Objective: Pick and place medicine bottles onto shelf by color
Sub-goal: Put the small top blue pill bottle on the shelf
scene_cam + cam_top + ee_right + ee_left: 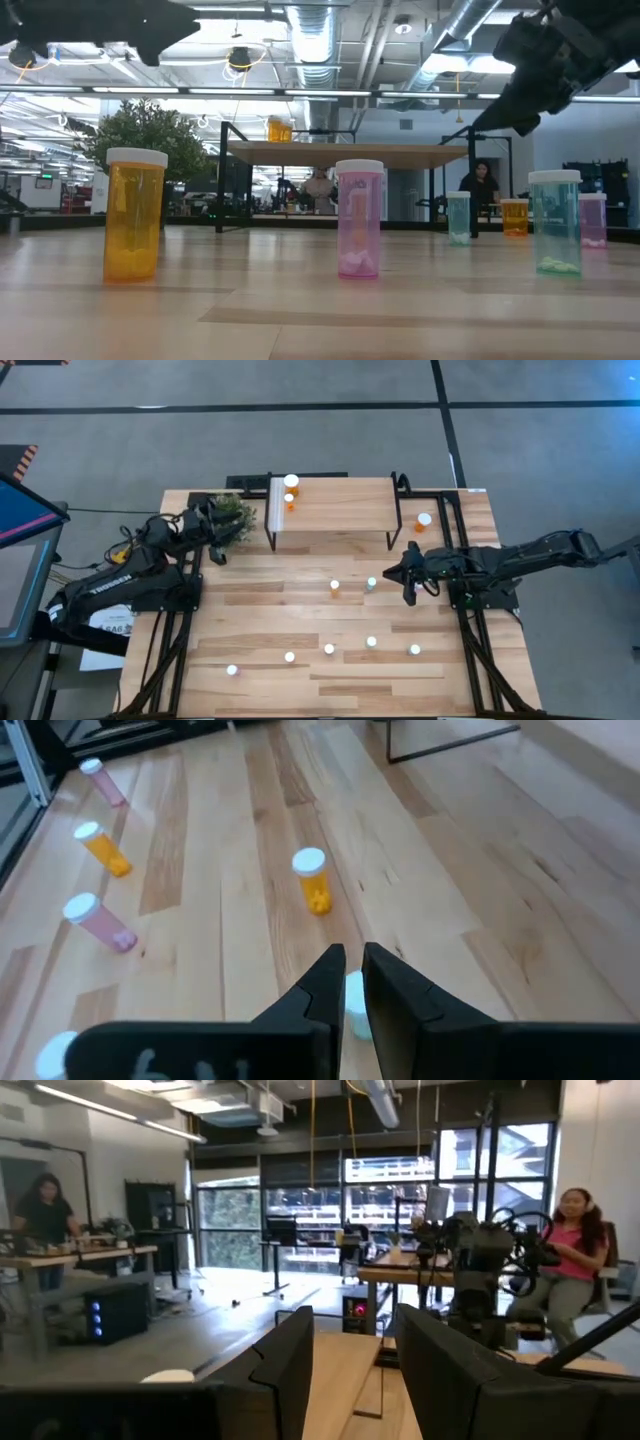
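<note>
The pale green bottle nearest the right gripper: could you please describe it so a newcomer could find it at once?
Start at the low light-wood shelf on black legs at the far side of the table, then come forward to the two white-capped bottles in front of it. The pale green bottle is the one nearer the right gripper, which hangs slightly open just above it. Its neighbour is the orange bottle.

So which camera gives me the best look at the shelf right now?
The high view: the whole shelf top shows, with two orange bottles near its white-strip end. The low view sees only its edge and legs, side-on. The right wrist view catches just a leg; the left wrist view shows its top only partly.
</note>
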Motion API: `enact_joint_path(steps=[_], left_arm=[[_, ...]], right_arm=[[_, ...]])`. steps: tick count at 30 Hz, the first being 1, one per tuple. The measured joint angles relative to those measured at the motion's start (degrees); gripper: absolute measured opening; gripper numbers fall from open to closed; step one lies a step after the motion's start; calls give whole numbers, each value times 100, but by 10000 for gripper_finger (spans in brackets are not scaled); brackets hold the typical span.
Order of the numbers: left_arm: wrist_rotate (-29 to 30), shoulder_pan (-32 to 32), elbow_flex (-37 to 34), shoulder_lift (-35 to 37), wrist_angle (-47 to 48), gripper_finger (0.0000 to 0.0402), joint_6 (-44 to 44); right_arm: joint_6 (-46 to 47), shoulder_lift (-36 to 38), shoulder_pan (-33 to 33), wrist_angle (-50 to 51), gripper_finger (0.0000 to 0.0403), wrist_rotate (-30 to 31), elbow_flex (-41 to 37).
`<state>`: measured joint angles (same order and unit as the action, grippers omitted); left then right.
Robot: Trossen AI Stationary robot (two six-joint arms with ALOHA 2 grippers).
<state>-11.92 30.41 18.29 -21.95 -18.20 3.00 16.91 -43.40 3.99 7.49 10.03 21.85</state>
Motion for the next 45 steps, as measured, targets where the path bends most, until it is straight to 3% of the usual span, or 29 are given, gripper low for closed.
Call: enact_joint_path(steps=[12,24,34,45], left_arm=[[81,-2,-619,1162,144,130,221],[79,-2,-624,1263,566,130,222],[74,-1,-623,1263,1492,130,222],[70,-2,-621,1263,3800,130,219]], right_arm=[[-31,-846,0,-356,160,-69,0],[-33,-1602,0,-813,251,-69,0],[-42,-2069,0,-1027,256,-67,0],[-33,-2617,-7,-1459,256,53,0]])
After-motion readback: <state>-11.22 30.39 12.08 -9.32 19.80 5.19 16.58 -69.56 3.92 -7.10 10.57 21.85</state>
